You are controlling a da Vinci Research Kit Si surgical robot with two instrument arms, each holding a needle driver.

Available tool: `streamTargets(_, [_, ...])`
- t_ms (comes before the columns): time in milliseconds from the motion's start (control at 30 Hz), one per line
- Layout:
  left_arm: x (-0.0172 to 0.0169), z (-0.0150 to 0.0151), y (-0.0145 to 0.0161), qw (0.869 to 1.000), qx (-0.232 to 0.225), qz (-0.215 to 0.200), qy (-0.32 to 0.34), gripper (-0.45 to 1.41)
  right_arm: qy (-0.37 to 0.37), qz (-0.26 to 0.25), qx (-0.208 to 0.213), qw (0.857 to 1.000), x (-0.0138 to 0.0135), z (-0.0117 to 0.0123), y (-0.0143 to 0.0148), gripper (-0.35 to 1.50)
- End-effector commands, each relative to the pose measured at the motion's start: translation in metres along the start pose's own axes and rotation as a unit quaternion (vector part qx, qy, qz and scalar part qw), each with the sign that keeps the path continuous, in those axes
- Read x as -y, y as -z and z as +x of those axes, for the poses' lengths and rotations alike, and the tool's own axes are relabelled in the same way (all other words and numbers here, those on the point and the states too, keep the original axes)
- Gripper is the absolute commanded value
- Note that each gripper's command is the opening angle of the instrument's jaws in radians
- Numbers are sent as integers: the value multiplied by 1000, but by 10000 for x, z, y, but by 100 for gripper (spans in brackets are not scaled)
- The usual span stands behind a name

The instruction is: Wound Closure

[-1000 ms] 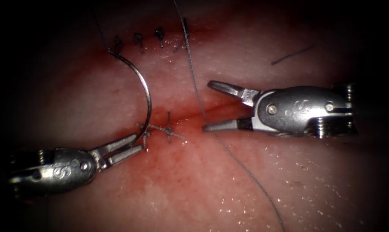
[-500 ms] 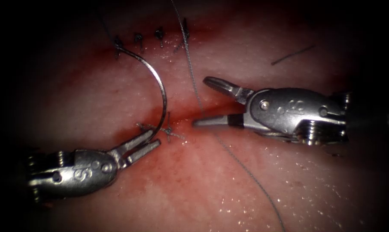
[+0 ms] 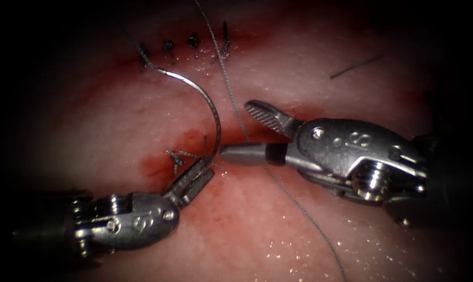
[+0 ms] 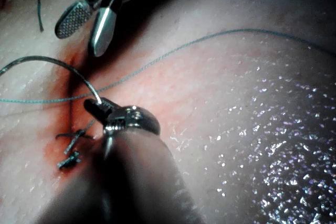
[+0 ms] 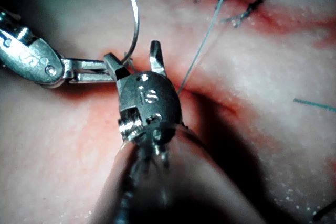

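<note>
The left tool has its jaws closed on the needle near one end of its curve. The needle arcs free above the tissue, not in it, just left of the cut. The right tool stands with jaws wide open (holding nothing), its lower jaw close beside the needle. The thread runs across the cut.
</note>
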Motion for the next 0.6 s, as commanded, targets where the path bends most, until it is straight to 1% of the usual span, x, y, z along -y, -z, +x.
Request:
streamTargets(33, [-8,-2,-4,1000,0,1,-4,-45,-3,-2,2,1000,8,1,-5,40])
streamTargets(67, [-9,-2,-4,1000,0,5,-9,-45,-4,-3,1,1000,9,2,-5,32])
streamTargets(100, [-10,-1,-3,1000,-1,8,-11,-45,-5,-5,1,1000,10,4,-6,30])
streamTargets(333, [-19,6,-1,999,0,30,-29,-45,-12,-43,1,999,14,11,-28,32])
streamTargets(467, [-23,9,0,999,4,38,-35,-45,-13,-58,0,998,17,10,-34,30])
streamTargets(533, [-24,10,0,999,6,40,-37,-45,-14,-61,-1,998,17,11,-35,33])
streamTargets(567, [-25,10,0,998,8,41,-37,-45,-15,-63,-1,998,18,11,-36,40])
streamTargets(600, [-25,11,1,998,8,41,-39,-45,-15,-65,-1,998,18,11,-37,40])
